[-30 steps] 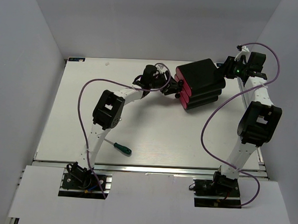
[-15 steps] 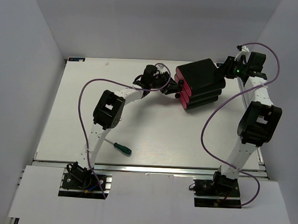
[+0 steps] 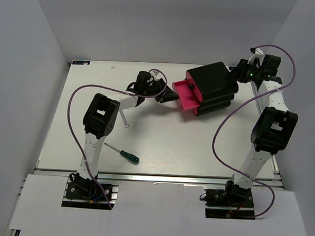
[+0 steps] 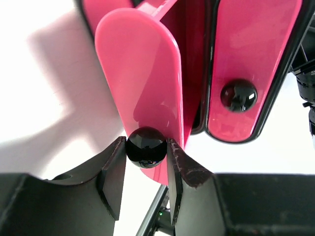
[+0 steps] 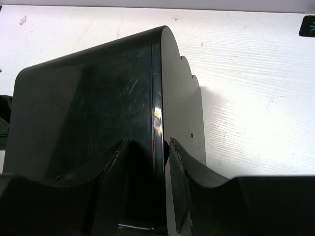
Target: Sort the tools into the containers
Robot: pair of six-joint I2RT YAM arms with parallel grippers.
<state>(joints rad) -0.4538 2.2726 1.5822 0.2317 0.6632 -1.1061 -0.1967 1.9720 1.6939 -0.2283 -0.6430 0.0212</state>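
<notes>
The black cabinet (image 3: 215, 81) stands at the back right with its pink drawers facing left. One pink drawer (image 3: 184, 96) is slid out to the left. My left gripper (image 3: 168, 96) is shut on that drawer's round black knob (image 4: 145, 146), one finger on each side. A second pink drawer (image 4: 251, 59) with its own knob (image 4: 238, 95) stays closed. My right gripper (image 3: 237, 74) is shut on the cabinet's rear wall (image 5: 158, 123). A green-handled screwdriver (image 3: 129, 156) lies near the front left. A slim silver wrench (image 3: 124, 118) lies beside my left arm.
White walls enclose the table on the left, back and right. The purple cable (image 3: 229, 116) of the right arm loops over the table in front of the cabinet.
My left gripper closed on the knob and drew the drawer out to the left. The left arm swung left, uncovering the wrench. The right arm has not moved.
</notes>
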